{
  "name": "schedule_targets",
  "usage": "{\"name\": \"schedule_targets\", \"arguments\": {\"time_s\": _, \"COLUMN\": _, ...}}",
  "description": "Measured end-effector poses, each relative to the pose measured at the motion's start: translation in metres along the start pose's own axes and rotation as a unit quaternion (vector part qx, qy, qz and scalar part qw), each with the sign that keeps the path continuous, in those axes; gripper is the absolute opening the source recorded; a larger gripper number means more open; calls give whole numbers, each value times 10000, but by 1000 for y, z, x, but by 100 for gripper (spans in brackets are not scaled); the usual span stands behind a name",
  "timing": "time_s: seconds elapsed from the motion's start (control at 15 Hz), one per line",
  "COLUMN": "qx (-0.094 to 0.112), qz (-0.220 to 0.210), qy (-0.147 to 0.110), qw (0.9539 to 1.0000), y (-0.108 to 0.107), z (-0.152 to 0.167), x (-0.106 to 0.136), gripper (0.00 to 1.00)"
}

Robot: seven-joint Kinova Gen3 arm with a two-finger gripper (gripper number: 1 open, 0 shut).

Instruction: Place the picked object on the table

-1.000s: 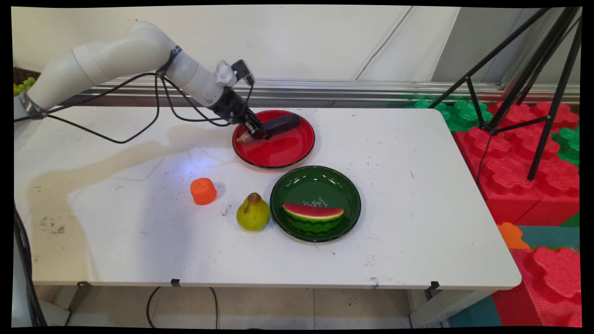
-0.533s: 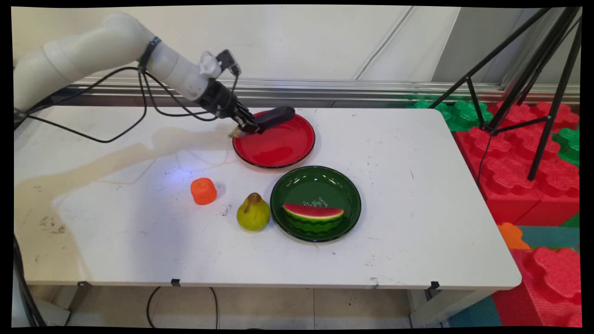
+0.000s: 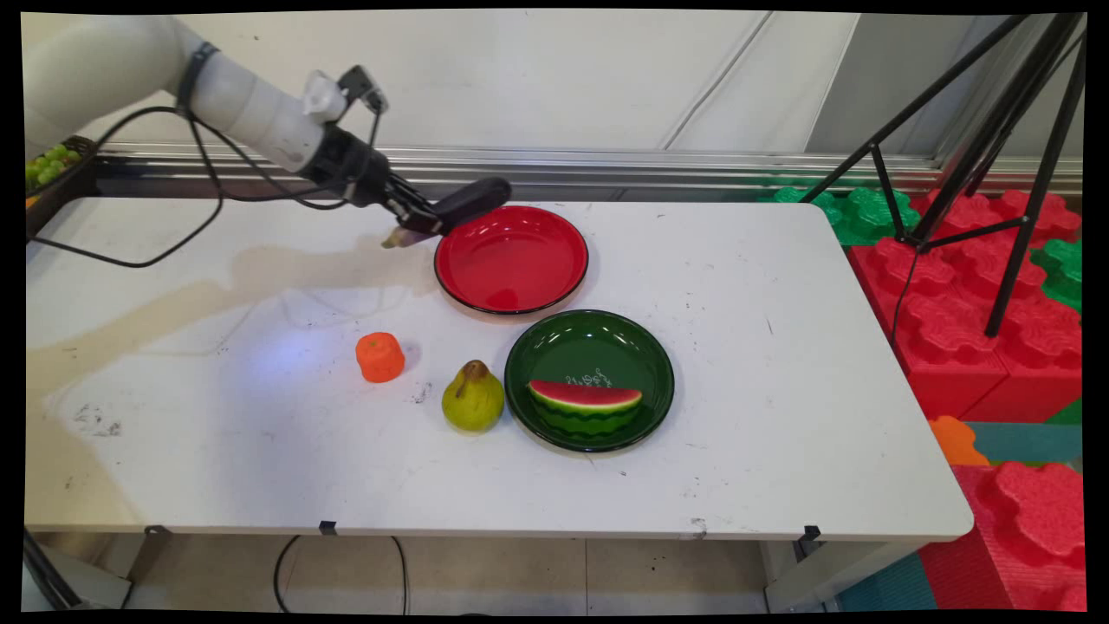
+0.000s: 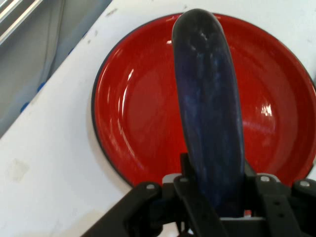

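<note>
My gripper (image 3: 423, 223) is shut on a dark purple eggplant (image 3: 468, 199), held in the air above the table's back, just left of the red plate (image 3: 511, 257). The eggplant's pale stem end pokes out on the gripper's left. In the hand view the eggplant (image 4: 210, 108) runs up from between the fingers, with the red plate (image 4: 133, 113) lying bare below it.
A green plate (image 3: 589, 347) with a watermelon slice (image 3: 585, 397) sits in front of the red plate. A pear (image 3: 472, 399) and a small orange fruit (image 3: 379, 356) stand to its left. A tripod (image 3: 996, 130) and foam blocks (image 3: 979, 303) are at the right.
The gripper has lifted the eggplant off the red plate and carried it up and to the left; the plate now lies bare.
</note>
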Motion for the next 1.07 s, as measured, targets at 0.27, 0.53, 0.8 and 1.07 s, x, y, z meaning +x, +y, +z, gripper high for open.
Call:
{"name": "schedule_targets", "arguments": {"time_s": 0.27, "qx": 47, "qz": -170, "qy": -89, "qw": 9998, "y": -3, "z": -22, "x": -16, "gripper": 0}}
{"name": "schedule_targets", "arguments": {"time_s": 0.53, "qx": 133, "qz": -375, "qy": -219, "qw": 9990, "y": -6, "z": -38, "x": -34, "gripper": 0}}
{"name": "schedule_targets", "arguments": {"time_s": 0.8, "qx": 227, "qz": -596, "qy": -426, "qw": 9971, "y": -7, "z": -51, "x": -57, "gripper": 0}}
{"name": "schedule_targets", "arguments": {"time_s": 1.07, "qx": 315, "qz": -756, "qy": -600, "qw": 9948, "y": -8, "z": -50, "x": -74, "gripper": 0}}
